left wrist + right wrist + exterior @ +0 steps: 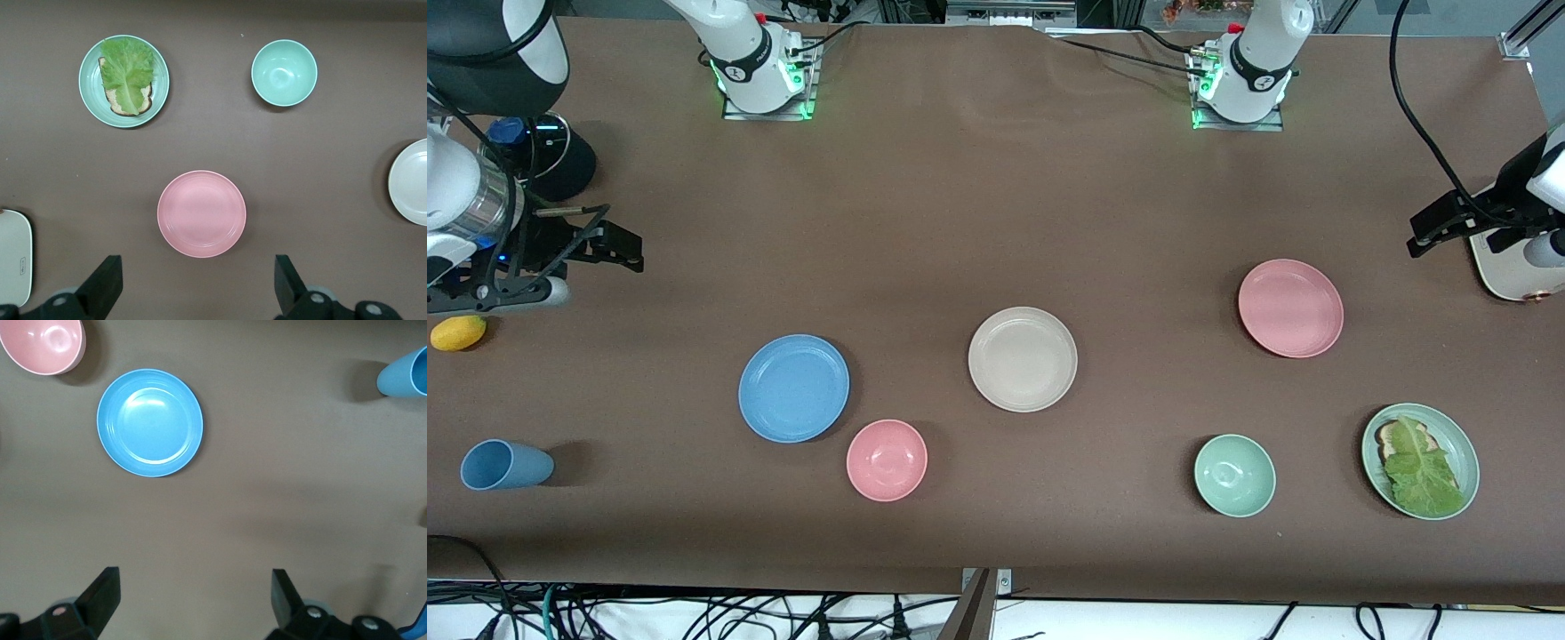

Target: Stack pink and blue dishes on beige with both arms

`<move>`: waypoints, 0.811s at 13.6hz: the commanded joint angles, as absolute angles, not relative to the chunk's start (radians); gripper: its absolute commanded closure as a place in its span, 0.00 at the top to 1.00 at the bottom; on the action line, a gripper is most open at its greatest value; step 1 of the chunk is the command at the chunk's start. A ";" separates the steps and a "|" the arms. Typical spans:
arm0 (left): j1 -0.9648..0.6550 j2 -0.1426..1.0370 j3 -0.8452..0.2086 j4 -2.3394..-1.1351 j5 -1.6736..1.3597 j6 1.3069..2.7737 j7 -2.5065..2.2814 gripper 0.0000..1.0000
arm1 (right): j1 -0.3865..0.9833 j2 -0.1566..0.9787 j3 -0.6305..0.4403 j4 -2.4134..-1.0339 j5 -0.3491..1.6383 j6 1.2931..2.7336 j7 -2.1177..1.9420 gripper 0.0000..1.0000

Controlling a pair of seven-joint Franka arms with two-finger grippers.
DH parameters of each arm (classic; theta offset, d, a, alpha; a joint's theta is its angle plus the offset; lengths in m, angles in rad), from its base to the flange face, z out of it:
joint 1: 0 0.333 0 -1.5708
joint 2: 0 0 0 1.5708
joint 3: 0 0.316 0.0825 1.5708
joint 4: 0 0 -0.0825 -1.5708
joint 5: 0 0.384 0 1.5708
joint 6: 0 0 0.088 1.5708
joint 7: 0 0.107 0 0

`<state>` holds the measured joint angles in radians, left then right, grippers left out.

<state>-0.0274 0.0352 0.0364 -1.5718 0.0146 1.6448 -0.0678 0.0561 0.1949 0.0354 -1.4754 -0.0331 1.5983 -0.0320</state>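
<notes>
My left pincer (1427,233) hangs released, jaws wide, nothing in it, up over the surface (996,222) at the left arm's end, w/ the pink plate (1290,308) lying flat on the surface, nearer the front cam than the spot under it; in the left wrist view that plate (201,213) sits btwn my two fingertips (107,273), not touched. My right pincer (627,249) also released, empty, up over the right arm's end of the surface. Blue plate (794,388) flat on the surface, nearer the front cam than the beige plate (1023,358), toward the right arm's end; a pink bowl (887,460) just beside it, nearer the cam. Beige plate is mid-surface, bare, well apart from both other plates. Also around: green bowl (1234,475), green plate (1458,444) w/ lettuce (1418,467) on toast, blue cup (505,465) on its side, a lemon (458,332).
</notes>
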 commanded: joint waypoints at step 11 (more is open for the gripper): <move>-0.011 0.018 0.032 -1.585 -0.008 1.638 -0.055 1.00 | 0.055 0.189 0.040 -1.468 -0.020 1.615 -0.021 1.00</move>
<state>-0.0192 0.0352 0.0364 -1.5718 0.0146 1.6440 -0.0677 0.0564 0.1950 0.0354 -1.4754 -0.0331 1.6194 -0.0320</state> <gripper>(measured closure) 0.000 0.000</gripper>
